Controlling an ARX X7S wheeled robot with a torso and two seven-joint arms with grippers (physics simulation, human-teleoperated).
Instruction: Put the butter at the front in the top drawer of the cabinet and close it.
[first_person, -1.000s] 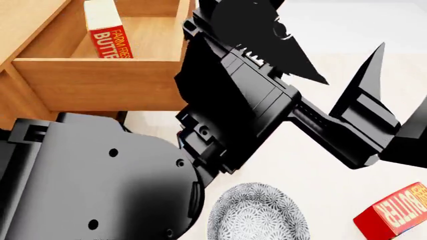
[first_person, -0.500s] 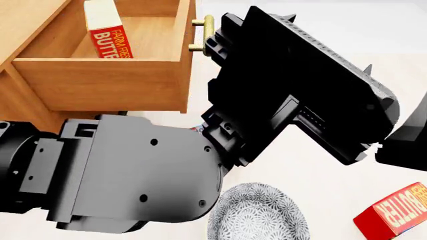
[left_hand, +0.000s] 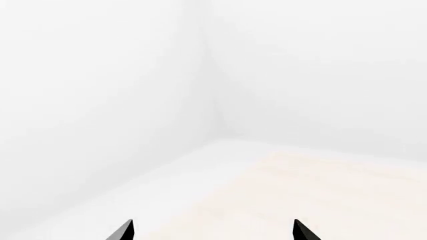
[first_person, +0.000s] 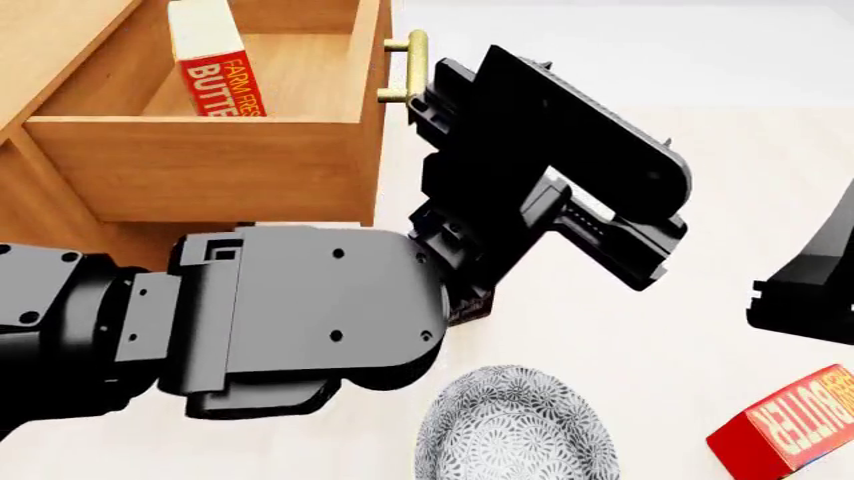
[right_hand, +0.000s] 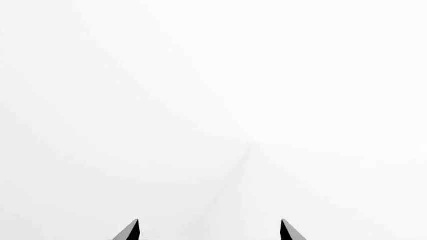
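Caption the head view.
Butter inside the open top drawer; left arm raised beside its brass handle.

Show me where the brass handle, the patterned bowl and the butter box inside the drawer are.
brass handle (first_person: 415, 66): head view, on its bar.
patterned bowl (first_person: 514, 425): head view, on its inside.
butter box (first_person: 218, 75): head view, on its red label.

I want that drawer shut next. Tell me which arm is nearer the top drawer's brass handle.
Left. The left arm rises right beside the brass handle of the top drawer. The right arm shows only at the view's far right edge, well away from it.
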